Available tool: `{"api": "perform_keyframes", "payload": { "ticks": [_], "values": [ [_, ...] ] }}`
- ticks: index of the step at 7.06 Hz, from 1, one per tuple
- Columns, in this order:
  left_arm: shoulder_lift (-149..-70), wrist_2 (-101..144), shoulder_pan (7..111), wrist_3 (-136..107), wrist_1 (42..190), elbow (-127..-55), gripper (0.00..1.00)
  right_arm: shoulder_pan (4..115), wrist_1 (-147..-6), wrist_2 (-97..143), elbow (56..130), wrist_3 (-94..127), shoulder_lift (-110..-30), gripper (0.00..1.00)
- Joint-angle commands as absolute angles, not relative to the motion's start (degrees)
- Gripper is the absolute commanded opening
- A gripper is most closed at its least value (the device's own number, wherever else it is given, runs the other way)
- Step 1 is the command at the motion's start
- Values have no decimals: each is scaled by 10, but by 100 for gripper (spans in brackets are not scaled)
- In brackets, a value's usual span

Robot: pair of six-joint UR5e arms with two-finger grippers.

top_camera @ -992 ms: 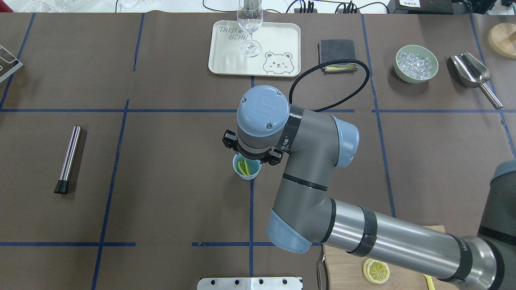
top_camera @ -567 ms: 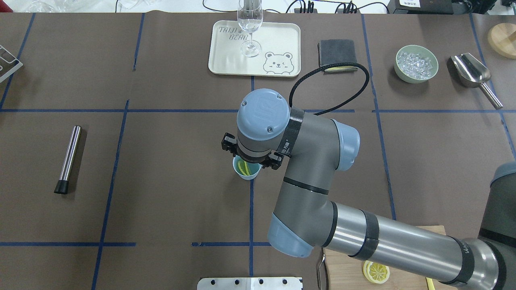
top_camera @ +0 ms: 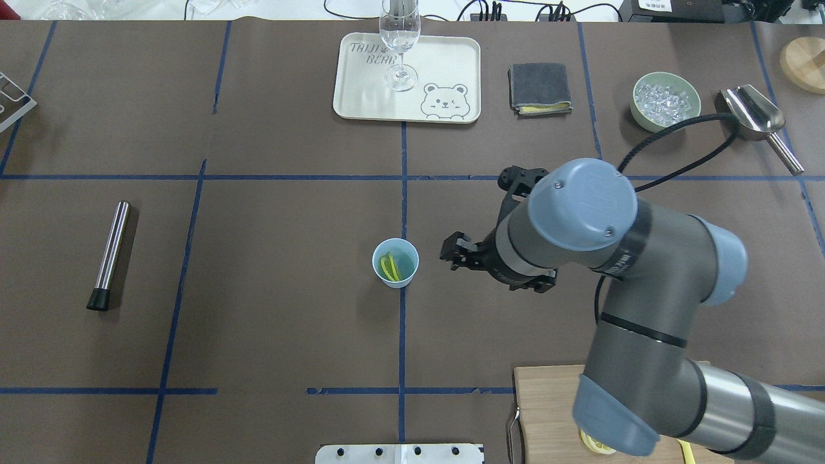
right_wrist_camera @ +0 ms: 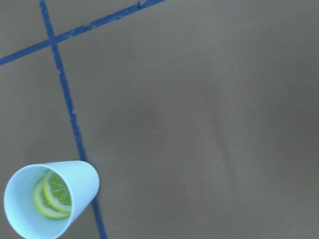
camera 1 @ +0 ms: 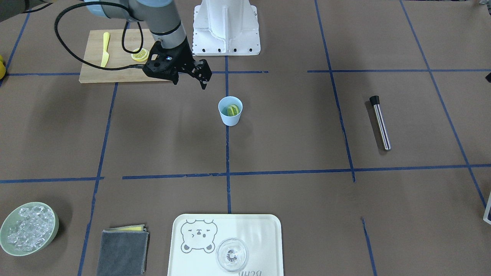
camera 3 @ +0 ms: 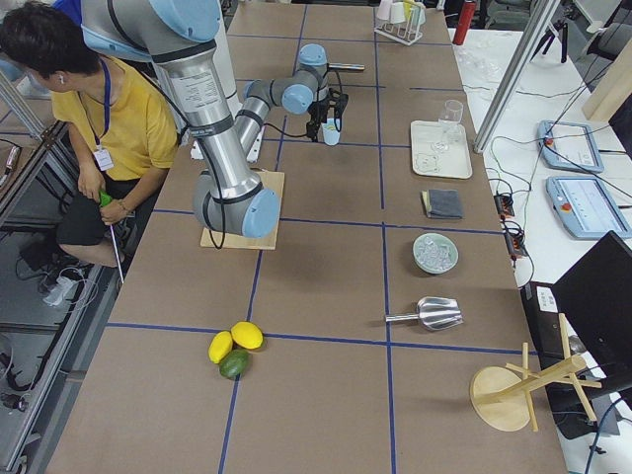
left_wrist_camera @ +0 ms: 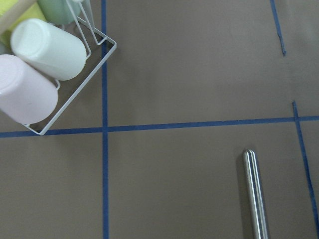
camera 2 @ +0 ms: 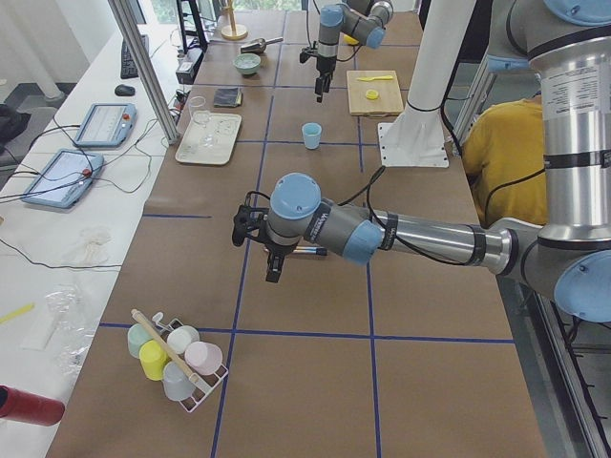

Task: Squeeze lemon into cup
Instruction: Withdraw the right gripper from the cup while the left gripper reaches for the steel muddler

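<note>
Overhead exterior view: the lemon slice (top_camera: 389, 267) lies inside the cup (top_camera: 399, 282) on the table (top_camera: 258, 322). The right gripper (top_camera: 451, 250) hangs beside it, open, holding nothing. I think it's nearly done.

Grey right arm (top_camera: 635, 348) with pale blue joint caps (top_camera: 583, 203), black cable (top_camera: 670, 124).

The pale blue cup (top_camera: 406, 260) stands upright near the middle of the table (top_camera: 271, 258). The yellow lemon (top_camera: 388, 266) slice leans on edge inside it.
</note>
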State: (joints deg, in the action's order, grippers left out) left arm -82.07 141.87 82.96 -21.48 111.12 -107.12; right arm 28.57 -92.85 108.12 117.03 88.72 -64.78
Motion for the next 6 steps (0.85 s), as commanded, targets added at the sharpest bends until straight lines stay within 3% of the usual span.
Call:
{"api": "perform_keyframes", "payload": {
  "ticks": [1, 3, 4, 6],
  "values": [
    [-849, 1358, 746, -269, 1153, -1058, 100, 325, -924, 1106, 1228, 812, -748, 100],
    [-914, 1318, 659, -406, 1152, -1029, 100, 363, -921, 1107, 1258, 739, -822, 100],
    [-928, 1278, 608, -463, 1151, -1012, 90, 363, -921, 1107, 1273, 730, -844, 100],
    [-983, 1244, 556, -507, 1150, -924, 86, 363, -921, 1106, 1274, 729, -854, 100]
  ]
}}
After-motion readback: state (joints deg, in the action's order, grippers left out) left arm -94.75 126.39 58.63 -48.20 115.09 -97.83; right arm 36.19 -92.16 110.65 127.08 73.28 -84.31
